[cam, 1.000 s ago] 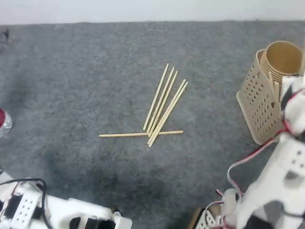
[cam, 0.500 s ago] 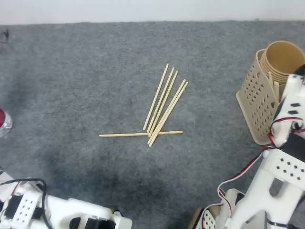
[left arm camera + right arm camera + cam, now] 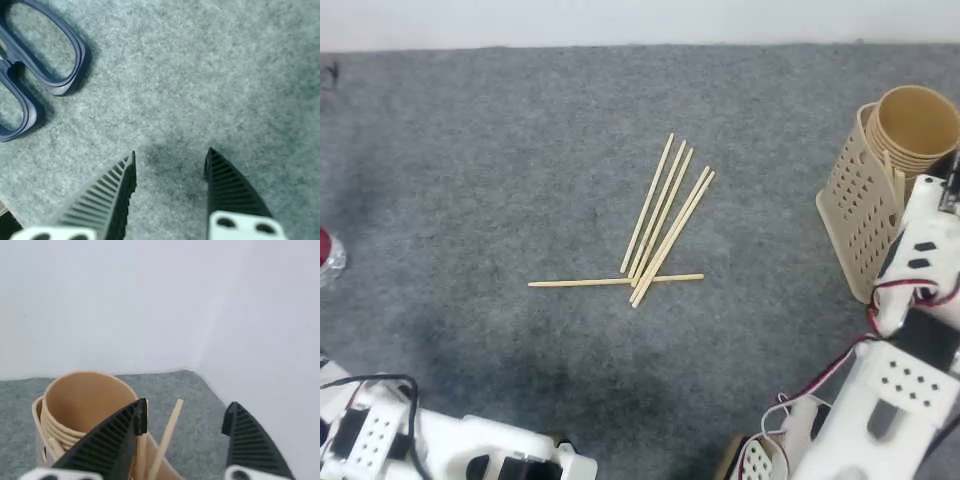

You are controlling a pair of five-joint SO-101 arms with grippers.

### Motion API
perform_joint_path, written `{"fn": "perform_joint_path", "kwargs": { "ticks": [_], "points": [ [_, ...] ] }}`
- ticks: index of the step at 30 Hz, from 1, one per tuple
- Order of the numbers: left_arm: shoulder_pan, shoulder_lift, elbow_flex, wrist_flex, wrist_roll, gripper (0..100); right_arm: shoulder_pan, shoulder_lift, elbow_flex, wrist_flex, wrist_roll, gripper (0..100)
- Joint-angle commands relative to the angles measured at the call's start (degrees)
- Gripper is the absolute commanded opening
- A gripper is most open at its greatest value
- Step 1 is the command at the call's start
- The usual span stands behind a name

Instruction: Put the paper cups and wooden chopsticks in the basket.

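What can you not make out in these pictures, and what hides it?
- Left wrist view: the scissors have their blades cut off by the edge.
- High view: the basket is partly hidden by the right arm.
- Right wrist view: the right claw covers part of the chopsticks in the basket, so no count.
- High view: the red thing is cut off by the edge.

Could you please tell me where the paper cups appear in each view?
High view: paper cups, far right, standing in the basket.
Left wrist view: grey mat and scissors handles.
Right wrist view: paper cups just beyond the open right gripper.
Shared landmark: the chopstick beside the cups.
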Motion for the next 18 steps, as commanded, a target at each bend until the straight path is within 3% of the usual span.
{"fn": "perform_joint_path", "kwargs": {
  "ticks": [1, 7, 13, 18],
  "points": [
    [0.6, -1.2, -0.4, -1.1, -0.7, 22, -3.6, -2.4, -2.6, 4.6, -0.4, 20.7],
    [0.6, -1.2, -0.4, -1.1, -0.7, 22, -11.2, -0.3, -8.4, 14.9, 0.3, 20.0],
    [0.6, -1.2, -0.4, -1.1, -0.7, 22, -32.7, 6.2, -15.6, 35.3, 13.5, 19.9],
    [0.6, -1.2, -0.3, -1.1, -0.7, 22, -48.0, 11.6, -18.4, 45.0, 16.3, 19.9]
  ]
}}
